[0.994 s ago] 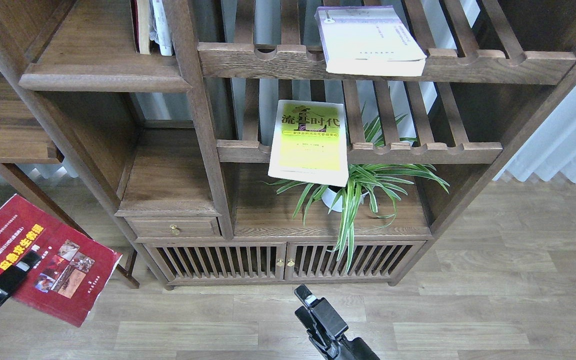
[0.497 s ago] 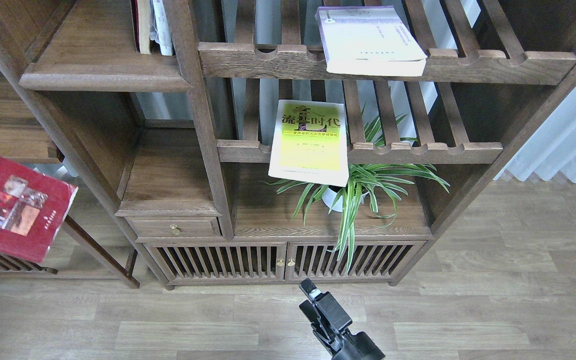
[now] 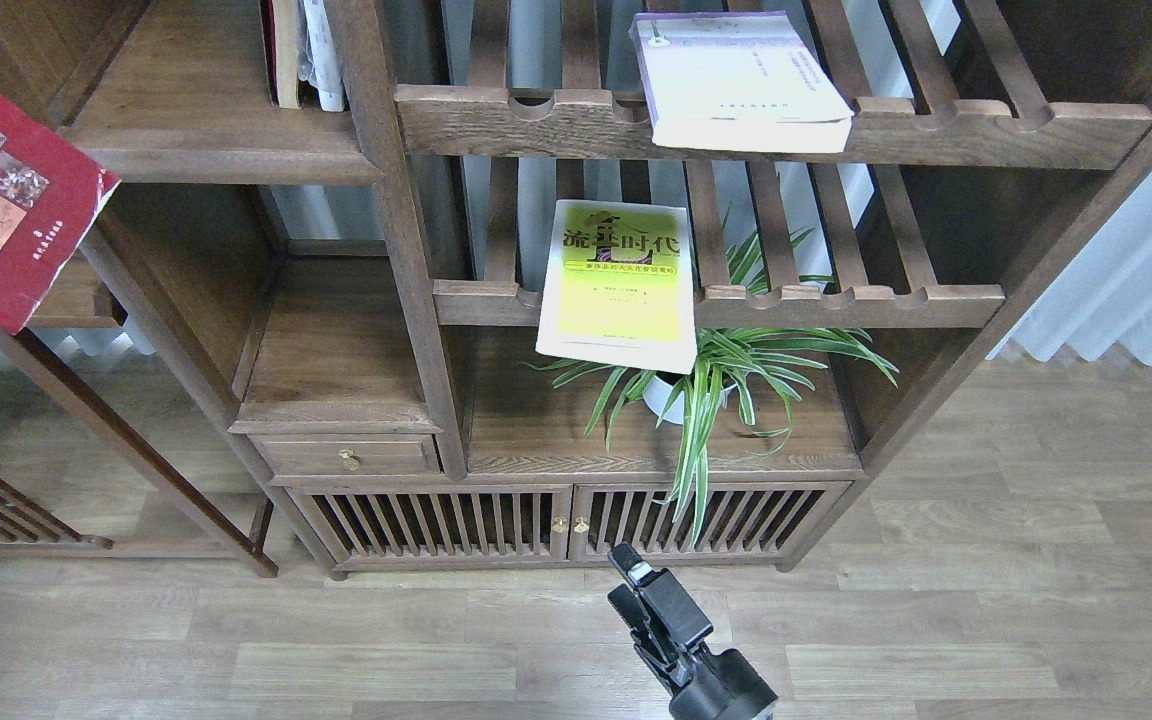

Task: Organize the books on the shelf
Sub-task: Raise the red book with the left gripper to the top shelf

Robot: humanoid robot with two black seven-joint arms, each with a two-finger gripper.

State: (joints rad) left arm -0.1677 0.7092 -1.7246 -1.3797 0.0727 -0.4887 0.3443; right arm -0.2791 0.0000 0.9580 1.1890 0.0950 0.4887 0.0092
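Head view, the only feed I have: dark red book (image 3: 6,195) sits high at the left edge, tilted, its lower corner pointing down, photos on the cover facing me. It overlaps the front of the solid shelf board (image 3: 216,140), the flat dark-brown one with the rounded front edge. I cannot tell whether it rests on anything, and my left gripper is out of frame, so what holds the book is not visible to me.

On that board, at its right end against the upright post, a few thin books (image 3: 301,50) stand upright.

To the right, the white book with the lavender edge (image 3: 736,80) lies flat on the upper slatted rack (image 3: 986,130), its near end jutting over the notched front rail. Below it, the yellow-green book (image 3: 621,285) lies on the lower slatted rack (image 3: 856,305), also overhanging the rail, black title characters toward the back. Its front corner hangs just above the striped leaves of a potted plant (image 3: 726,375), which stands in a white pot on the cabinet top.

My right gripper (image 3: 641,580) comes up from the bottom edge over the wood floor (image 3: 986,600), in front of the cabinet's slatted doors (image 3: 566,520). It carries nothing. I see it end-on and dark, so I cannot tell how far its fingers are parted.
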